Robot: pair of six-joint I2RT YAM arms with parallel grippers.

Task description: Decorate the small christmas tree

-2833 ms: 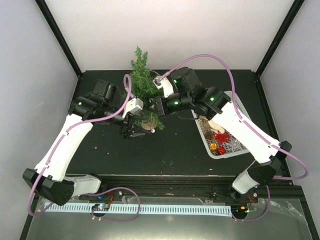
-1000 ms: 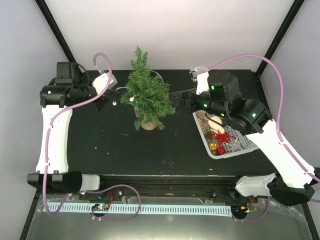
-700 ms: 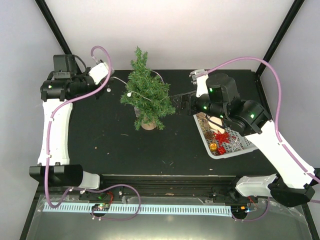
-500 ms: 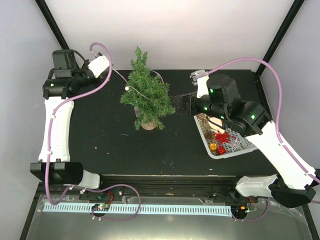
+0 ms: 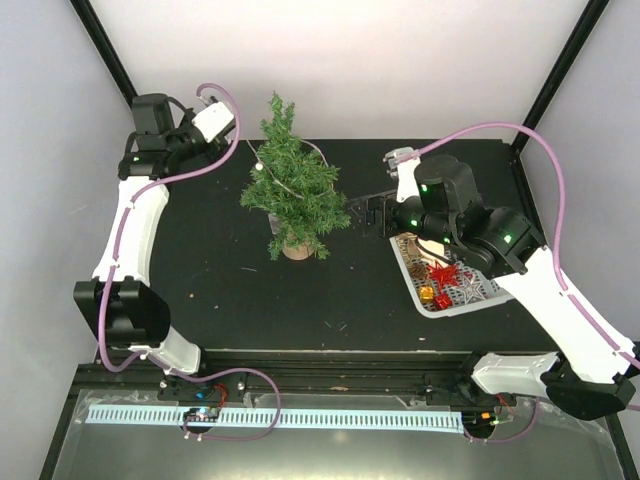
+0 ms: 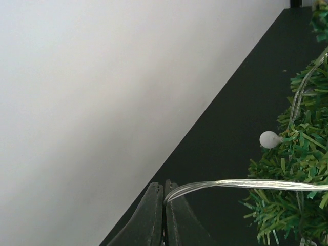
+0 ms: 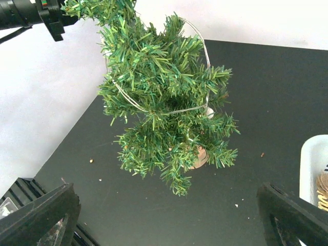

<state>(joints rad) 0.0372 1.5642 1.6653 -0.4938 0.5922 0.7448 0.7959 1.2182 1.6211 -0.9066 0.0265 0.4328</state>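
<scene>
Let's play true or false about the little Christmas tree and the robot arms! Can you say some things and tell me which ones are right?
1. The small christmas tree stands upright on the black table. True.
2. The left tool is open and empty. False: it is shut on the clear light string.
3. The right tool holds the red star. False: it is open and empty, and the star lies in the white basket.
4. The light string loops around the tree. True.
</scene>
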